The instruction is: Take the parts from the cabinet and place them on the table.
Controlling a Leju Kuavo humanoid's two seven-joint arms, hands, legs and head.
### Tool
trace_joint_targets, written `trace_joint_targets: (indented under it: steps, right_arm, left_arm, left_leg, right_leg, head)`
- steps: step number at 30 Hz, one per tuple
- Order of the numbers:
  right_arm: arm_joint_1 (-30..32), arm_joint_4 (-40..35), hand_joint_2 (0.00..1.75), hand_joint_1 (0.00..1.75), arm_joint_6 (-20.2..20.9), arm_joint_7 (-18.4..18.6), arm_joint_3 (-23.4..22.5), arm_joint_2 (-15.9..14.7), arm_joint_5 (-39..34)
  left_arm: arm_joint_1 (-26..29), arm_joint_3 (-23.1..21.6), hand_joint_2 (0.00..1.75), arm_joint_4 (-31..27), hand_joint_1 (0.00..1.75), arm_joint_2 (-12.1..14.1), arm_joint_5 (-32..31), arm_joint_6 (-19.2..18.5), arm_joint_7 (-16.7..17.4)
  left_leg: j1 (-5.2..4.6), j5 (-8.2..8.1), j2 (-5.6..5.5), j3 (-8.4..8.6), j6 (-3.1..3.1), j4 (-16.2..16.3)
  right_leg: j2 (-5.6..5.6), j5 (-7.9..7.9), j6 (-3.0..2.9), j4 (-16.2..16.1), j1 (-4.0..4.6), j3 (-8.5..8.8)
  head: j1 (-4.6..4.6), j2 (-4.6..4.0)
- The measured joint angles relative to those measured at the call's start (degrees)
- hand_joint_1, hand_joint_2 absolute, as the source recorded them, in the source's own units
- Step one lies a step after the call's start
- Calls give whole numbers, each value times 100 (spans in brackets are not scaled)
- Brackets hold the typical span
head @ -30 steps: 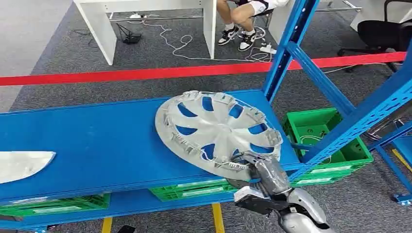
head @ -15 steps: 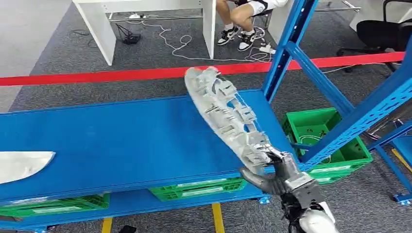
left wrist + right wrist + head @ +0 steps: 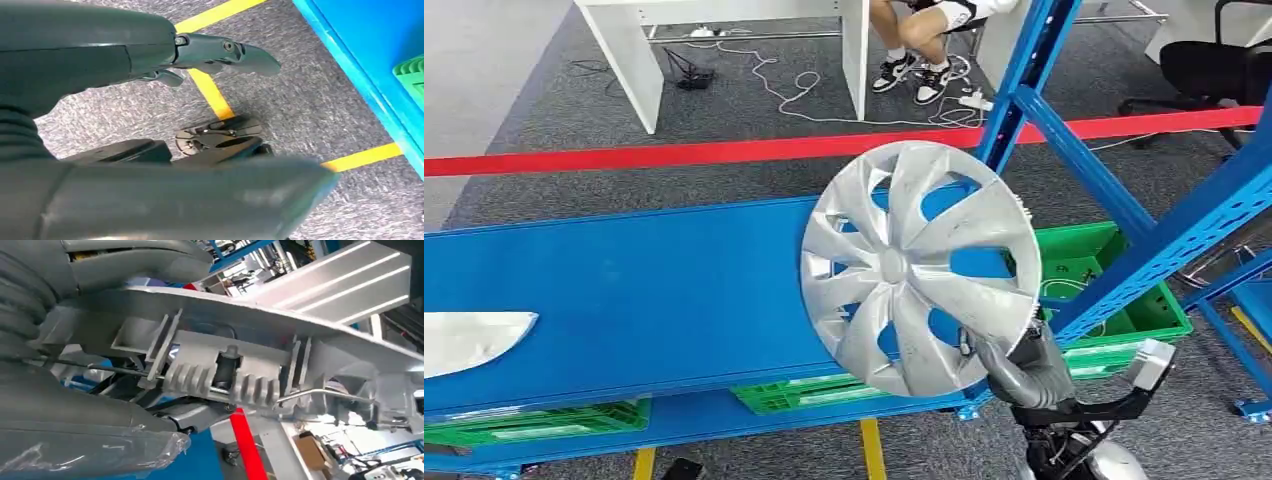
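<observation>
Right hand (image 3: 1022, 372) grips the hubcap (image 3: 921, 268) at its 5 o'clock rim, fingers clamped on the edge. Hubcap stands raised over the blue table's (image 3: 624, 300) right end, just beside the blue rack post (image 3: 1024, 85) at 1 o'clock; silver face to camera. Left hand (image 3: 150, 55) hangs over floor, fingers apart, holding nothing.

Broad bare blue table top (image 3: 654, 290) left of raised hubcap (image 3: 919, 265); blue rack upright (image 3: 1014, 100) close right.

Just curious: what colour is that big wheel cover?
Silver, seen best in the head view: the wheel cover.
</observation>
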Motion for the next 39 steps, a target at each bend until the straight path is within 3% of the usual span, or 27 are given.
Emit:
trace_joint_targets:
  steps: [8, 24, 28, 34, 39]
  right_arm:
    - [127, -140, 175, 175, 50, 0, -162, 39, -11]
    - [140, -142, 175, 175, -28, -22, -249, 55, 269]
    - [185, -217, 175, 175, 94, -289, -258, 83, 413]
    - [279, -790, 175, 175, 759, -676, -260, 103, 791]
    - [340, -1283, 175, 175, 923, -988, -260, 105, 1242]
  left_arm:
    - [-3, 9, 175, 2, 0, -13, -68, 160, -431]
    - [-3, 111, 175, 2, 0, -7, 7, -48, -453]
    - [-3, 127, 175, 2, 0, -9, -7, -46, -448]
    - [-7, 146, 175, 2, 0, -9, -66, -138, -374]
    - [-8, 151, 175, 0, 0, -9, -129, -162, -346]
  left_leg:
    - [0, 0, 0, -9, 0, 0]
    - [0, 0, 0, -10, 0, 0]
    - [0, 0, 0, -12, 0, 0]
    - [0, 0, 0, -17, 0, 0]
    - [0, 0, 0, -21, 0, 0]
  right_leg:
    - [-1, 0, 0, 0, 0, -9]
    - [0, 0, 0, 0, 0, -11]
    - [-3, 0, 0, 0, 0, -12]
    - [-1, 0, 0, 2, 0, -18]
    - [-1, 0, 0, 1, 0, -20]
  head:
    - [0, 0]
    - [0, 0]
    - [-2, 0]
    - [0, 0]
    - [0, 0]
